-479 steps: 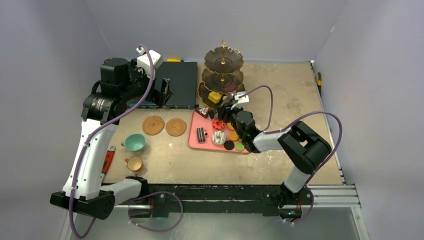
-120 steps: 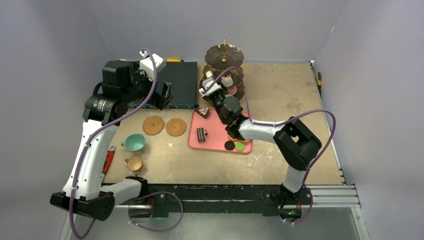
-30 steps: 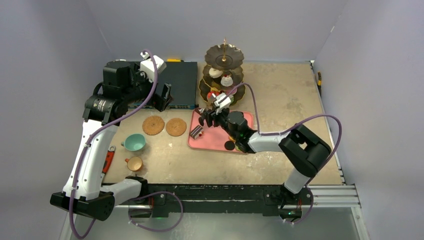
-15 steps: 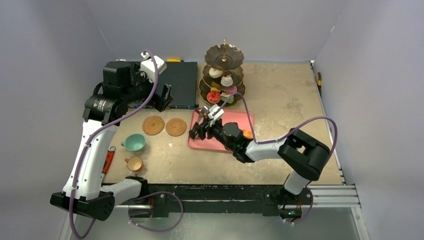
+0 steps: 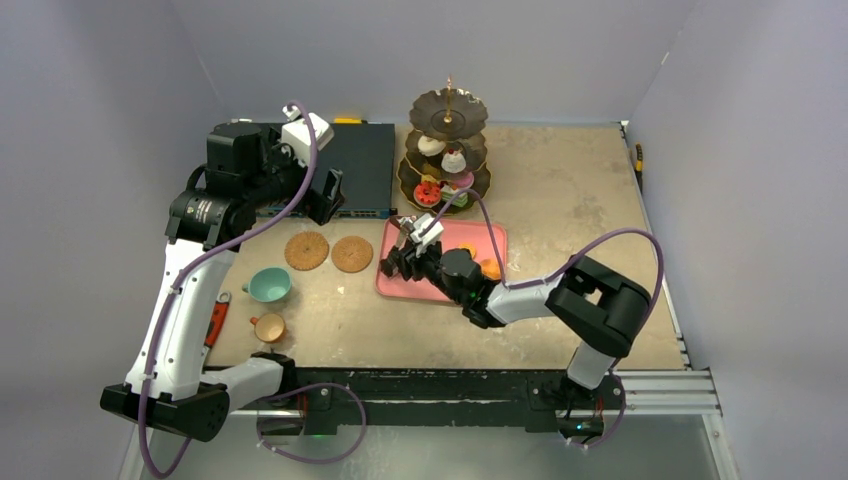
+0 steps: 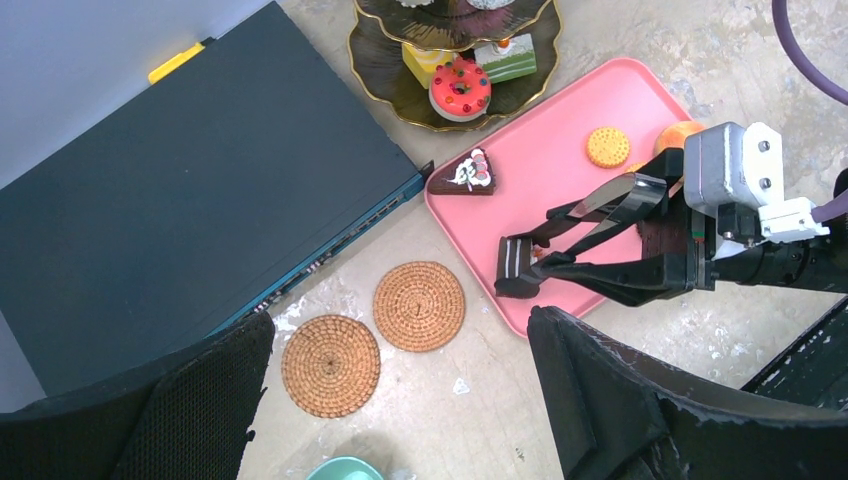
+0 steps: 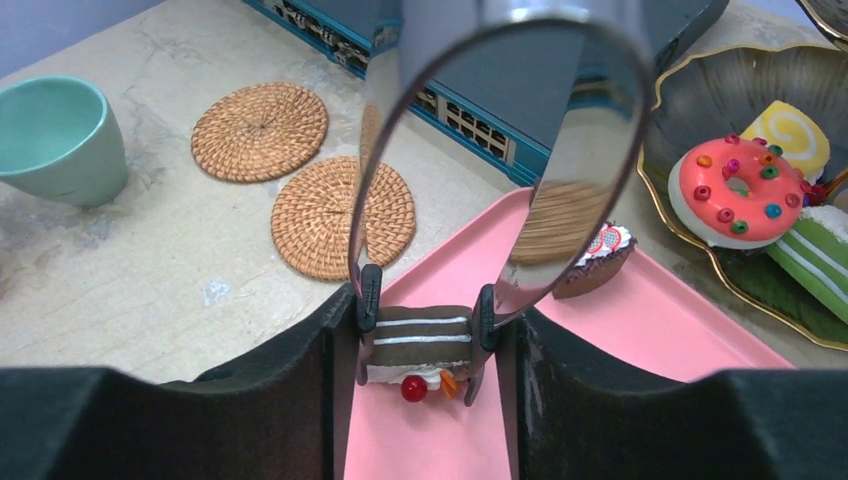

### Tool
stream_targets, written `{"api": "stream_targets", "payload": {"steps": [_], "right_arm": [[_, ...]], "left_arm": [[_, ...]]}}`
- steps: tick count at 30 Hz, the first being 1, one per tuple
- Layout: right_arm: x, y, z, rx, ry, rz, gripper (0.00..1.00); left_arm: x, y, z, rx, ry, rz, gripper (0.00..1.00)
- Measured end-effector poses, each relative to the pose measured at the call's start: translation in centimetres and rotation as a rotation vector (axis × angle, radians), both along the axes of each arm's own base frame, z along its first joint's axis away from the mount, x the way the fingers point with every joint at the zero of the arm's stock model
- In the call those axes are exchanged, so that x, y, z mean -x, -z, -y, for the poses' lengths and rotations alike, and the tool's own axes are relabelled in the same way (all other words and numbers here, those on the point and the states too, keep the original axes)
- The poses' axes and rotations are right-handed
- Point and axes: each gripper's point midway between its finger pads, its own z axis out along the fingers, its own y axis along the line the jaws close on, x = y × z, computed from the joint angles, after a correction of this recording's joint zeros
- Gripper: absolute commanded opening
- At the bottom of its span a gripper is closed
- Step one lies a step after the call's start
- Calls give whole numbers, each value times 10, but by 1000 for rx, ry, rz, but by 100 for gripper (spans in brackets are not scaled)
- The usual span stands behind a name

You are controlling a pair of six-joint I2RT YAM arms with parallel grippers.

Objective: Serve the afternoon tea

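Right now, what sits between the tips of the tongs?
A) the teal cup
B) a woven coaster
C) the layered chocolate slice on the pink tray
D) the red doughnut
C: in the right wrist view the two tips of the metal tongs flank the layered chocolate slice, which lies on the pink tray.

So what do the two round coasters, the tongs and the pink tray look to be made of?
Coasters: woven plant fibre, perhaps rattan; matte tan, spiral coils visible.
Tongs: polished metal, mirror-bright arms showing reflections; dark tips, possibly rubber.
Pink tray: probably plastic; smooth, even colour, soft sheen, rounded rim.
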Motion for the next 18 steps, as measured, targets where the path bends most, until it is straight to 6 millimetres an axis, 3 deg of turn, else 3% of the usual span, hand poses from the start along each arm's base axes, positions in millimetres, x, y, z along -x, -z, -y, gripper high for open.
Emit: {"api": "stream_targets", "payload": {"steps": [5,10,14,18], "right_arm": [[-2,-10,7,5,26,12,46],[-16,-72,27,-87,80,91,46],[-49,-124,64,-164,186,171,45],[-79,-148,102,-180,292,218,45]], "left_arm": [[0,0,0,0,0,0,99],[0,0,0,0,0,0,99],[0,0,0,0,0,0,99],[0,0,0,0,0,0,99]]}}
